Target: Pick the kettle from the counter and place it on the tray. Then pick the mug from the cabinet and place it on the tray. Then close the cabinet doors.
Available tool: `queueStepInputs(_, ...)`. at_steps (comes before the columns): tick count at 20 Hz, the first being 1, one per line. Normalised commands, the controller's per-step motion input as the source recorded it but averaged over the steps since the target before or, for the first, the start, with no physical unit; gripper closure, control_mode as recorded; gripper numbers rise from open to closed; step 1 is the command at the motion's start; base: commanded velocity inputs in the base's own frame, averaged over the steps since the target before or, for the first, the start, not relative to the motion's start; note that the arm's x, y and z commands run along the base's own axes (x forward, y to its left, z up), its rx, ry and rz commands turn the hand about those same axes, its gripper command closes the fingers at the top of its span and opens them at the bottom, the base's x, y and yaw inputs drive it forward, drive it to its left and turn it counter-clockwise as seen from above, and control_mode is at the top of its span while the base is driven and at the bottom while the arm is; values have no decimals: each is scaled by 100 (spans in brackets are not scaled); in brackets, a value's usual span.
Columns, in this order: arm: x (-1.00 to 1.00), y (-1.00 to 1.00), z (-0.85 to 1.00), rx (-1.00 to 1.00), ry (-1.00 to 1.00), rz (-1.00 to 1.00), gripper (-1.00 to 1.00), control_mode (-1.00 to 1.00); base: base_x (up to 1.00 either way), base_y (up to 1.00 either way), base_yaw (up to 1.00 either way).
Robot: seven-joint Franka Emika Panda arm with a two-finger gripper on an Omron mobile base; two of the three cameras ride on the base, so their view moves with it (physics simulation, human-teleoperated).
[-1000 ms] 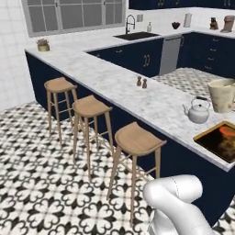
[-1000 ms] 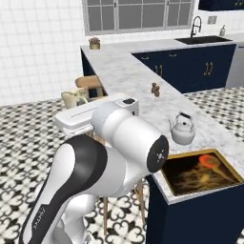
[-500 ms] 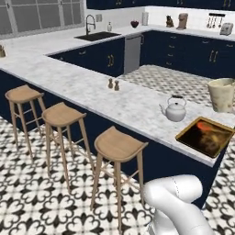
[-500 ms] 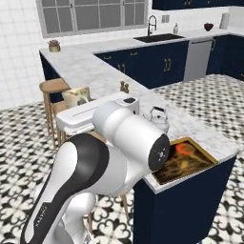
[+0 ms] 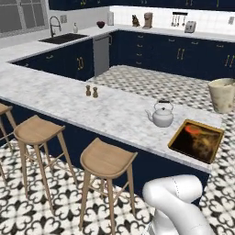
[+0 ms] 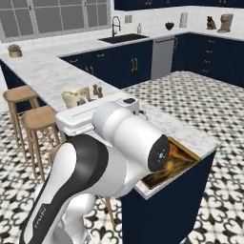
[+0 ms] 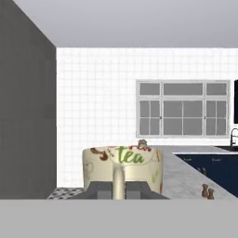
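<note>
My gripper [image 7: 119,189] is shut on the handle of the mug [image 7: 123,167], a cream cup with "tea" printed on it, which stands upright right in front of the hand camera. The same mug [image 5: 222,95] hangs at the right edge of the left base view, and the mug [image 6: 76,97] peeks over my arm in the right base view. The white kettle [image 5: 161,115] stands on the marble counter [image 5: 69,98], just left of the wooden-rimmed tray [image 5: 197,140]. The tray [image 6: 174,159] lies at the counter's end corner. The cabinet and its doors are out of view.
Wooden stools [image 5: 108,158] line the near side of the counter. Two small shakers [image 5: 92,91] stand mid-counter. A sink with a tap [image 5: 64,39] and navy lower cabinets [image 5: 183,55] run along the back walls, around a patterned tile floor.
The whole scene has swung across both base views, so the camera has moved with the base; the counter end with kettle and tray now sits farther left. The mug stays in the shut gripper.
</note>
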Motion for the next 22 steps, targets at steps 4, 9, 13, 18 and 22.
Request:
queueStepInputs(4,0,0,0,0,0,0,100,100,56,4,-31)
queueStepInputs(9,0,0,0,0,0,0,100,100,64,4,-30)
queueStepInputs(13,0,0,0,0,0,0,100,100,58,0,-26)
queueStepInputs(18,0,0,0,0,0,0,100,100,55,0,-22)
queueStepInputs(22,34,-12,-9,2,-6,-4,100,-100,13,0,-5)
